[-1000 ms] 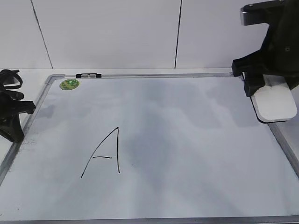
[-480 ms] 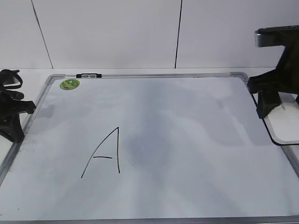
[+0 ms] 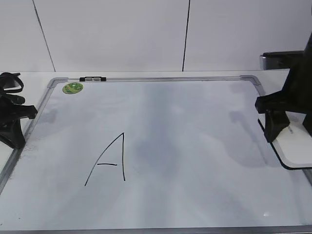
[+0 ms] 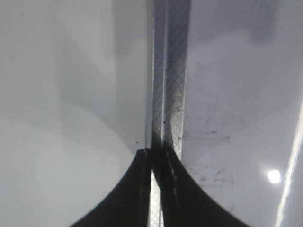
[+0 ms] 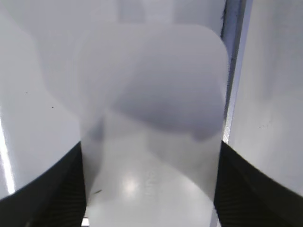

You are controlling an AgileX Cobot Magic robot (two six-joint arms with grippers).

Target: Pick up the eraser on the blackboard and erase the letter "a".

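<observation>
The right gripper [image 3: 292, 127] gripped the eraser [image 5: 151, 127] at the whiteboard's [image 3: 195, 146] right edge. The left gripper [image 4: 152, 156], fingers together, rested at its left frame.

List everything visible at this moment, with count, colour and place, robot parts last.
whiteboard: one, white surface with grey metal frame, lying flat and filling most of the table.
capital "A": one, black marker, left of the board's centre; no lowercase "a" can be seen.
green sticker: one, round, far-left corner of the board.
clip: one, black and white, on the far frame edge near the sticker.
eraser: one, white with dark underside, at the board's right edge.
left gripper: one, black, at the board's left frame, jaws together.
right gripper: one, black, its fingers on either side of the eraser.
</observation>
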